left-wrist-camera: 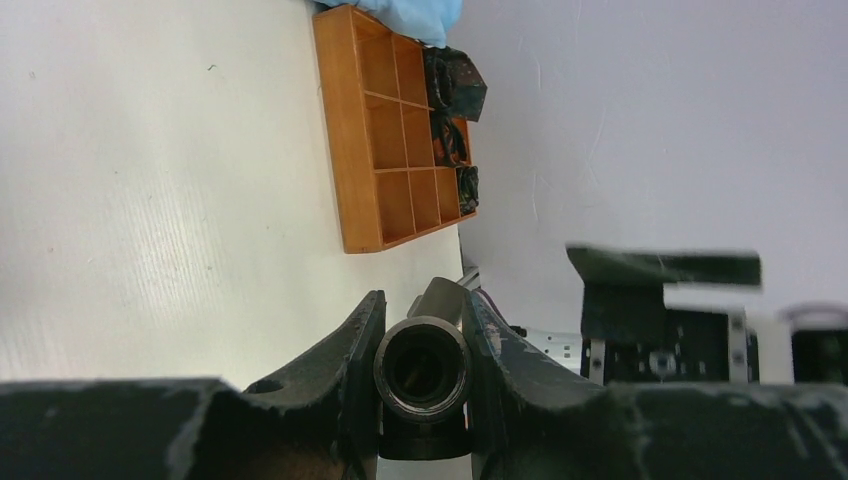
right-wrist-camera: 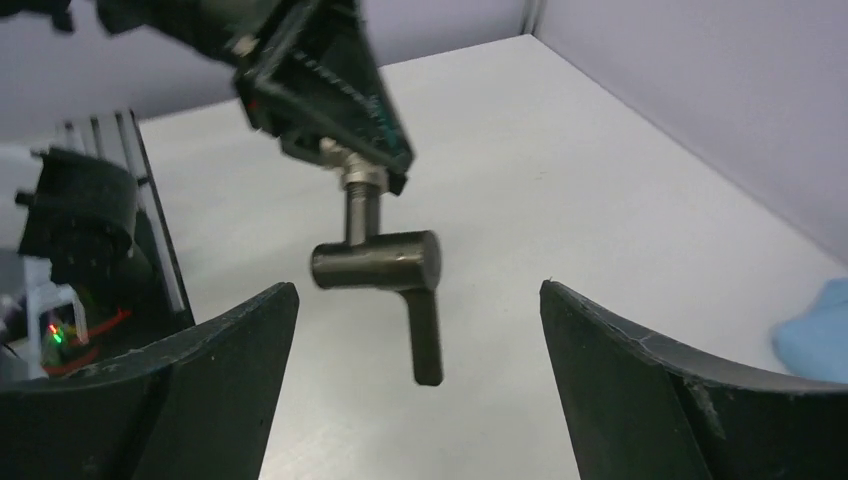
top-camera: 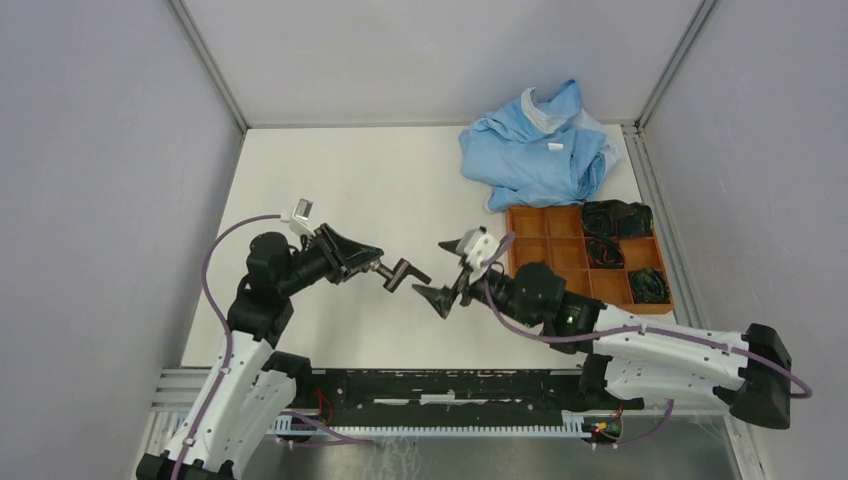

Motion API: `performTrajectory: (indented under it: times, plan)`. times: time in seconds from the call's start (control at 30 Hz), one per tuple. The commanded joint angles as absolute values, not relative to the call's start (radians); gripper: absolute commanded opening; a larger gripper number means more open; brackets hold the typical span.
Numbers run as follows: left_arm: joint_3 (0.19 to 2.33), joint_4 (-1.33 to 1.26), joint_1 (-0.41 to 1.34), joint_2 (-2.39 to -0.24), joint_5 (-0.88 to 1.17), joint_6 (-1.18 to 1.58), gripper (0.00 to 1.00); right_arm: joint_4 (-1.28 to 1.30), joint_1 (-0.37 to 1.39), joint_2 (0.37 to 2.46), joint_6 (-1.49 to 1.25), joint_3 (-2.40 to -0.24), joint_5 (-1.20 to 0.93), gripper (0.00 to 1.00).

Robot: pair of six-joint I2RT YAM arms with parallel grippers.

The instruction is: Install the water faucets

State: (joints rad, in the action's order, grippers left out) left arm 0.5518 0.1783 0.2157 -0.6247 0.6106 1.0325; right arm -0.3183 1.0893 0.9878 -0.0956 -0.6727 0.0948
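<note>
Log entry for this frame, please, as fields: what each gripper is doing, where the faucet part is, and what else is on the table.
left gripper: shut on the faucet piece, holding it in the air above the table
faucet piece: dark metal, T-shaped, gripped by its stem end, pointing toward the right gripper
right gripper: open, empty, facing the faucet piece without touching it
tray: orange, compartmented, on the right side of the table
dark items: in the tray's rightmost compartments
blue cloth: crumpled, beyond the tray near the far right corner

Faucet dull grey metal; cloth crumpled.
</note>
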Motion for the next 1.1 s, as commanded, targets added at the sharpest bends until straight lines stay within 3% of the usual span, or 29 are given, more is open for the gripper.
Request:
performTrajectory:
  times: [0.0, 0.13, 0.27, 0.53, 0.9, 0.97, 1.07]
  plan:
    - [0.618, 0.119, 0.213, -0.639, 0.615, 1.083, 0.02, -0.256, 1.322, 0.975, 0.419, -0.682, 0.442, 0.97]
    - [0.641, 0.179, 0.213, -0.654, 0.588, 1.047, 0.02, -0.433, 1.512, 1.03, 0.725, -0.585, 0.71, 0.98]
    - [0.646, 0.189, 0.213, -0.685, 0.597, 1.064, 0.02, -0.785, 1.624, 1.195, 1.046, -0.516, 0.921, 0.98]
    - [0.655, 0.221, 0.213, -0.743, 0.627, 1.069, 0.02, -1.611, 1.643, 1.603, 1.663, -0.504, 0.918, 0.98]
    - [0.687, 0.233, 0.213, -0.784, 0.672, 1.04, 0.02, -1.671, 1.54, 1.804, 1.693, -0.652, 0.776, 0.97]
    - [0.69, 0.232, 0.213, -0.791, 0.677, 1.037, 0.02, -1.641, 1.52, 1.817, 1.661, -0.668, 0.758, 0.91]
    - [0.696, 0.233, 0.213, -0.797, 0.681, 1.034, 0.02, -1.635, 1.497, 1.835, 1.634, -0.685, 0.745, 0.75]
